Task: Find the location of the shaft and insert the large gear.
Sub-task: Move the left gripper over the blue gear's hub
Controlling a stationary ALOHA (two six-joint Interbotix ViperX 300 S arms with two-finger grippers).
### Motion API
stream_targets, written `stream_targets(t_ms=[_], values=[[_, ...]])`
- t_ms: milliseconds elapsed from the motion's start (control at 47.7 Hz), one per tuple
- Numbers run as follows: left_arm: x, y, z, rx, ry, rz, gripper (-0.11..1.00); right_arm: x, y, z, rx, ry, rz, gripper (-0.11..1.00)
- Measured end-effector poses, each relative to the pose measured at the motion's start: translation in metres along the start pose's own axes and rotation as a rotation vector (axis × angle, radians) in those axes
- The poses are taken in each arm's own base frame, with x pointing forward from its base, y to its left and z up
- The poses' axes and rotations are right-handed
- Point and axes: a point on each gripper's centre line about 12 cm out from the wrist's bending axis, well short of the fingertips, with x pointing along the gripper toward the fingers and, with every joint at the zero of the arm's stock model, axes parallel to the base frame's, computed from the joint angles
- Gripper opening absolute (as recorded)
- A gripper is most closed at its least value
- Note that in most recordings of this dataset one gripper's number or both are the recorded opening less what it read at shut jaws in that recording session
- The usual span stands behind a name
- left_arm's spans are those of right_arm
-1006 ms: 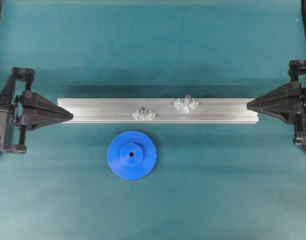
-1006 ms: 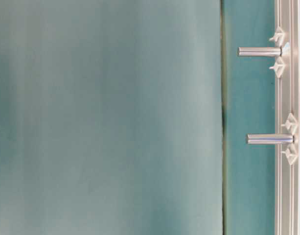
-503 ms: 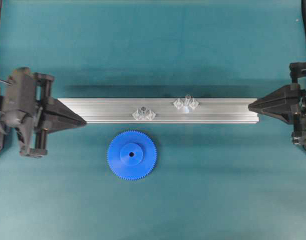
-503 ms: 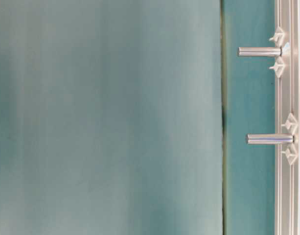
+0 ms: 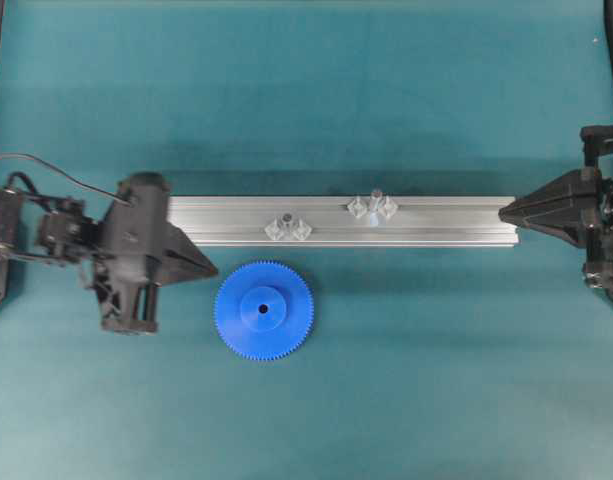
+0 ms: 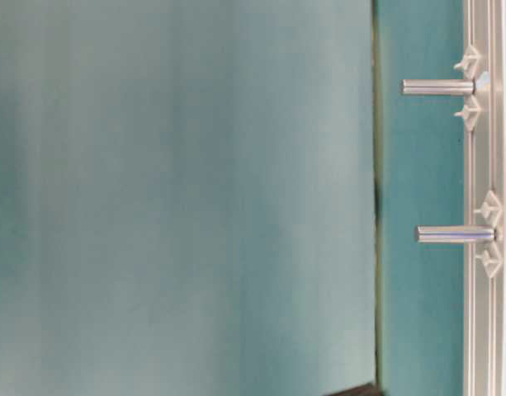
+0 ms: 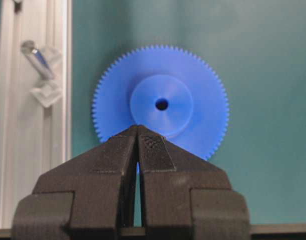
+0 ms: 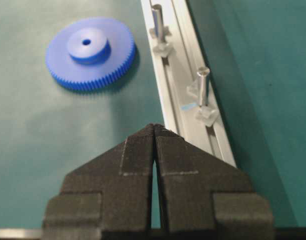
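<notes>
Across the middle of the overhead frame runs a long aluminium rail (image 5: 326, 221), lying left to right on the teal table surface (image 5: 406, 380). Two upright metal pins stand on the rail, each flanked by clear faceted plastic blocks. Right of centre, near the rail's upper edge, stands the shaft (image 5: 375, 200), with its clear blocks (image 5: 387, 208) touching it on both sides. Left of it, nearer the rail's lower edge, is the shorter pin (image 5: 285, 220), whose top looks dark from above.

Below the rail, at lower centre-left of the overhead frame, the large gear (image 5: 263, 310) lies flat on the table, hub up, apart from the rail. No gripper touches it.

At the left of that frame, the left gripper (image 5: 212, 268) points toward the gear, its tip just beside the gear's upper left edge and its body over the rail's left end. In the left wrist view its fingers (image 7: 152, 150) are pressed together with nothing between them, and the gear fills the middle ahead.

At the far right, the right gripper (image 5: 502, 211) sits at the rail's right end, its jaws likewise closed and empty.
</notes>
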Motion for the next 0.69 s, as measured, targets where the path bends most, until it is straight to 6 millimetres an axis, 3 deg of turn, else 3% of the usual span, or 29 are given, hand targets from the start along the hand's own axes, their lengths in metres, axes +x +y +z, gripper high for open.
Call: stream_targets(t_ms=[692], values=[[0.066,-0.010,0.010,0.017,0.243,-0.010,-0.01,0.000,-0.005,-0.004,0.011,0.008,-0.026,-0.01]])
